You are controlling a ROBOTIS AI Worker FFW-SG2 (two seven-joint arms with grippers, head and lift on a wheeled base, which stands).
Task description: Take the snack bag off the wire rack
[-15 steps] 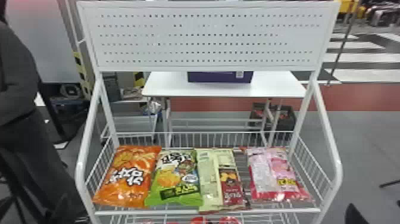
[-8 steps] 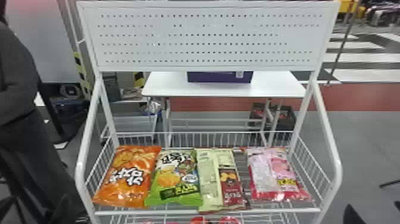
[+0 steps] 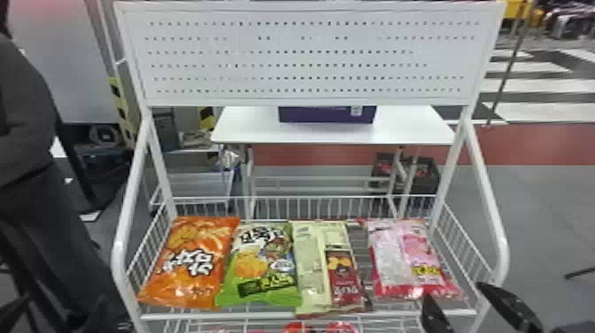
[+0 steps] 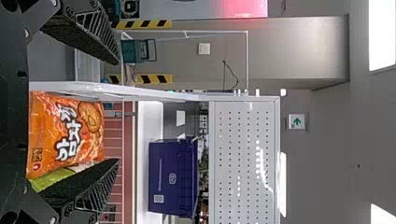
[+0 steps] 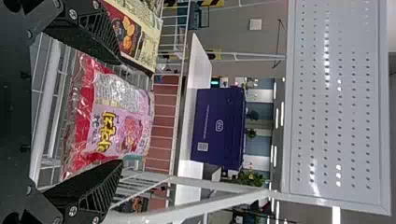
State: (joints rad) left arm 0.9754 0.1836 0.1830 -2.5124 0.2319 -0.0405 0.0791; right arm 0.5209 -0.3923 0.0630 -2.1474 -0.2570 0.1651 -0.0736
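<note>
Grey floor (image 3: 544, 199) behind the rack (image 3: 199, 316), pink bag (image 3: 407, 261) lying in the rack's right end. Right gripper (image 3: 453, 291) is by the rack's front right, fingers apart. Probably light, slippery, crushable; I'd gently pinch its sides.

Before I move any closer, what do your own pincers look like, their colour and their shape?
The left pincer and the right pincer look alike: matt black, each with two wedge-shaped fingers that taper toward the tip. Slanted ribs line the fingers' sides, their gripping faces look dark and grainy, and silvery screw heads dot the black parts behind.
</note>
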